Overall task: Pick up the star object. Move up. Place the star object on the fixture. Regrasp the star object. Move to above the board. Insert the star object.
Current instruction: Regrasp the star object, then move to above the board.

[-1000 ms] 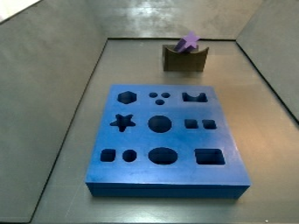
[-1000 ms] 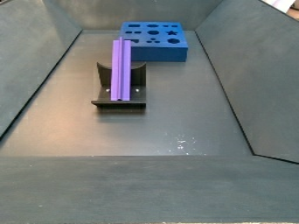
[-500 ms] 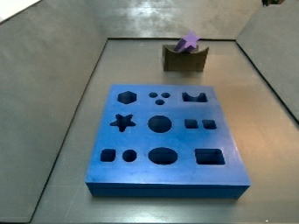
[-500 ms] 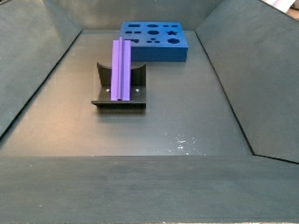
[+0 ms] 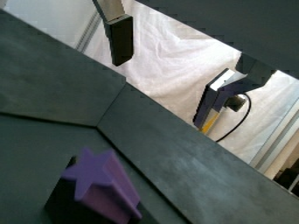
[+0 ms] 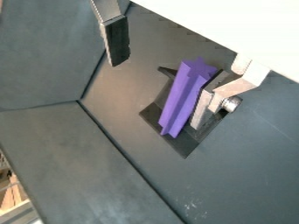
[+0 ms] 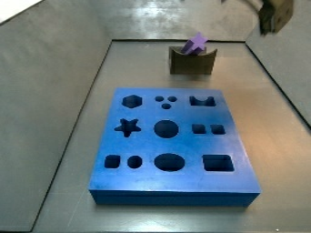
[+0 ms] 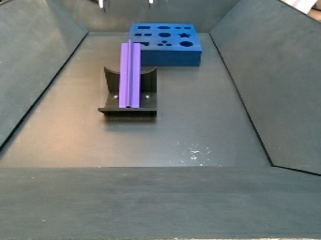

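Observation:
The star object (image 8: 129, 68), a long light-purple peg, lies in the notch of the fixture (image 8: 128, 101); a side view shows its star end (image 7: 195, 43) sticking up from the olive-brown fixture (image 7: 191, 62). The blue board (image 7: 174, 144) with dark cut-outs lies flat, also seen as the board (image 8: 167, 43) beyond the fixture. My gripper (image 7: 277, 14) hangs high above the floor near the fixture, blurred. In both wrist views the gripper (image 6: 170, 66) is open with nothing between its fingers (image 5: 119, 39), and the star object (image 6: 184, 98) lies below, apart from them.
Grey sloping walls (image 7: 55, 55) enclose the floor on all sides. The fixture's base plate (image 6: 173, 138) spreads around the peg. Bare floor (image 8: 189, 131) lies beside the fixture.
The gripper has come down into a side view at the top right, where only an edge showed before. The star object, fixture and board have not moved.

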